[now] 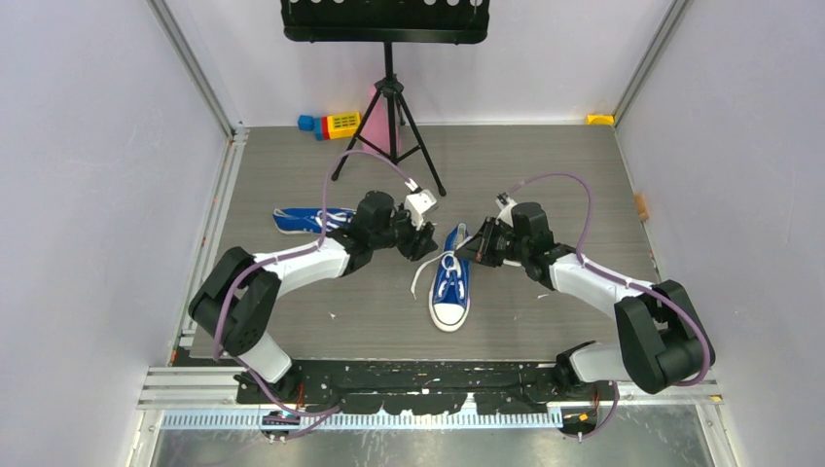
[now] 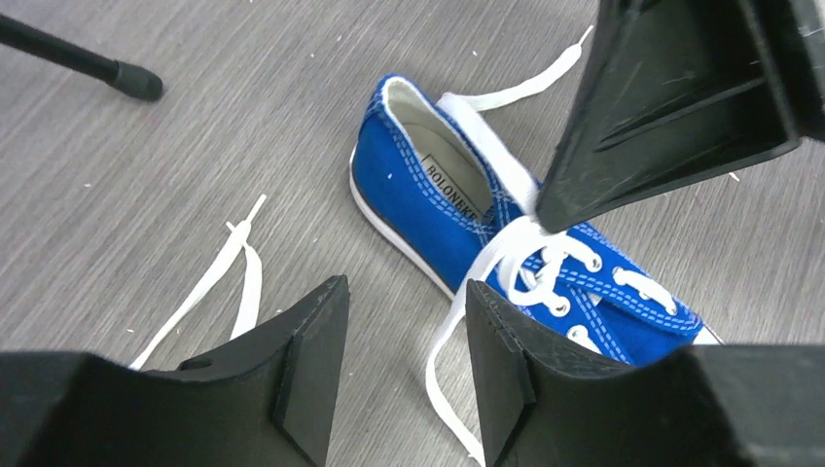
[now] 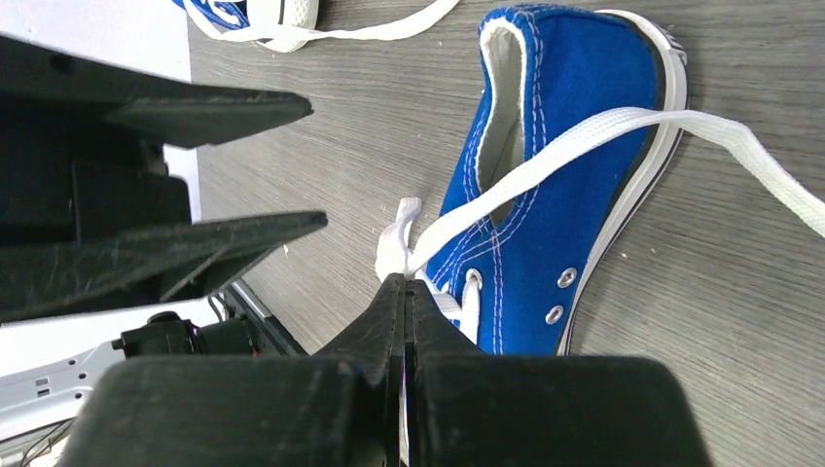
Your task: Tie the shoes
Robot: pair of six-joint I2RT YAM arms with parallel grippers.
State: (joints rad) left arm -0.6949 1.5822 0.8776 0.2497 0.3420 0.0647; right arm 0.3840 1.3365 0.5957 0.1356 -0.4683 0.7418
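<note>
One blue sneaker [image 1: 449,289] lies mid-table, its toe pointing towards the arm bases and its white laces loose. It also shows in the left wrist view [image 2: 418,185] and in the right wrist view [image 3: 564,185]. The second blue sneaker [image 1: 304,220] lies on its side to the far left; its toe shows in the right wrist view [image 3: 255,12]. My right gripper [image 1: 474,250] is shut on a white lace [image 3: 545,161] near the top eyelets, pinched at its tips [image 3: 403,284]. My left gripper [image 1: 426,243] is open and empty [image 2: 404,336] just left of the shoe, over a trailing lace [image 2: 452,341].
A black tripod stand [image 1: 389,117] rises at the back centre, one foot [image 2: 136,83] close to the left gripper. Coloured toy blocks [image 1: 331,125] and a small yellow object [image 1: 600,119] lie along the back wall. Loose lace ends [image 2: 229,268] lie on the grey table.
</note>
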